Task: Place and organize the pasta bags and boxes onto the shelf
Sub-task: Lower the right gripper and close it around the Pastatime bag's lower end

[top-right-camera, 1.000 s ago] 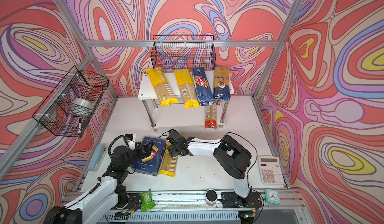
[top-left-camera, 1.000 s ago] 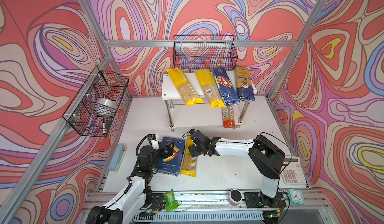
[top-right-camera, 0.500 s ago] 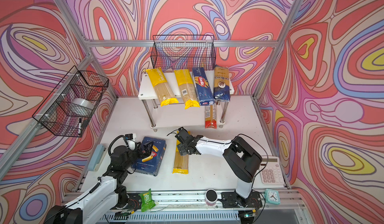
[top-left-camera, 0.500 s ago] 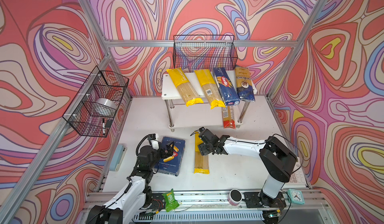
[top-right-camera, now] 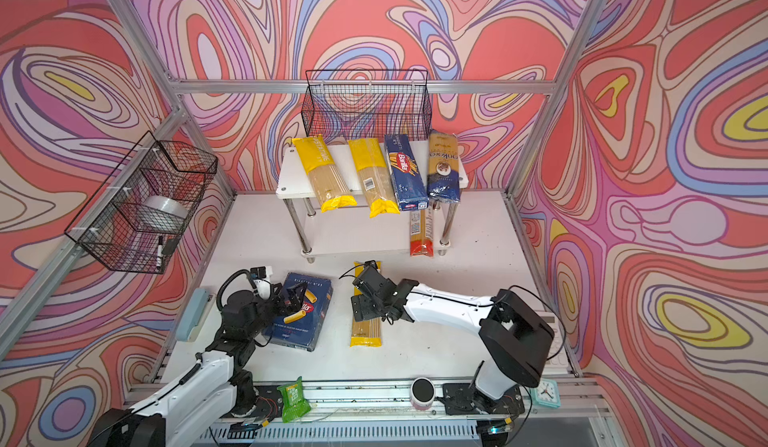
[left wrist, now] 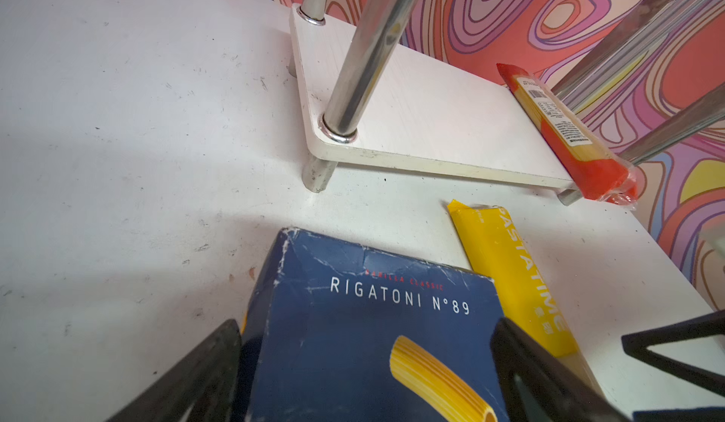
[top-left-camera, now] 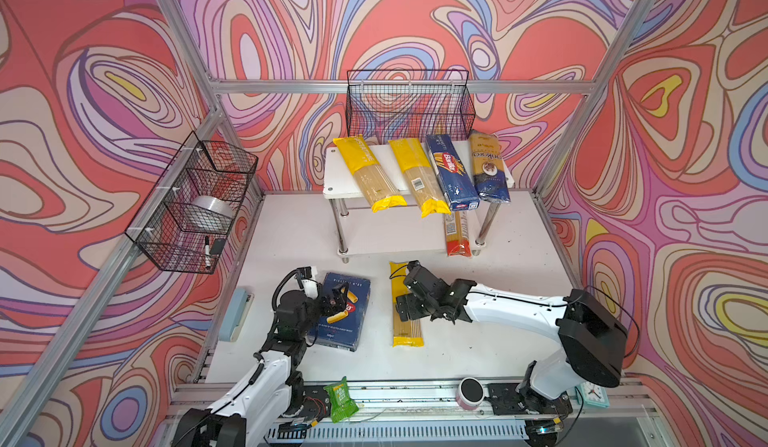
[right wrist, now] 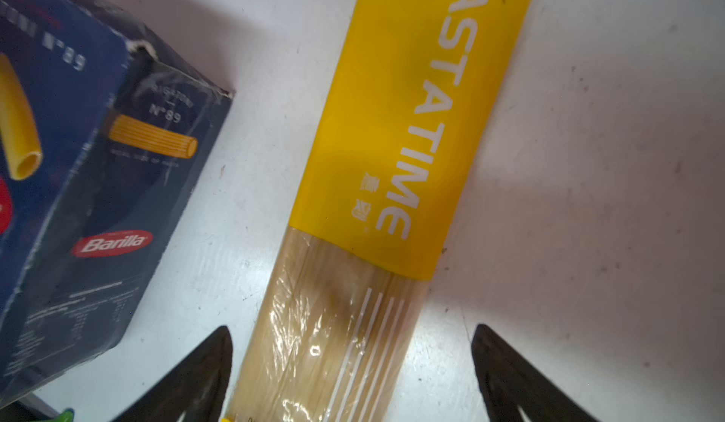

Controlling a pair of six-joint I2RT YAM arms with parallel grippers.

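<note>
Right wrist only: right gripper [right wrist: 351, 328] stood released, straddling yellow-ended bag [right wrist: 392, 145].
Left gripper [left wrist: 367, 322] stood open, not clenching rigatoni box [left wrist: 314, 369].

The white counter [top-left-camera: 291, 233] carries the shelf [top-left-camera: 334, 179], the rigatoni box [top-left-camera: 349, 328] and one yellow-ended bag [top-left-camera: 406, 332]. The shelf's top board holds two yellow bags [top-left-camera: 370, 175], the spaghetti box [top-left-camera: 451, 170] and the dark blue bag [top-left-camera: 490, 170]; its lower board holds the red-ended bag [top-left-camera: 457, 237].
</note>
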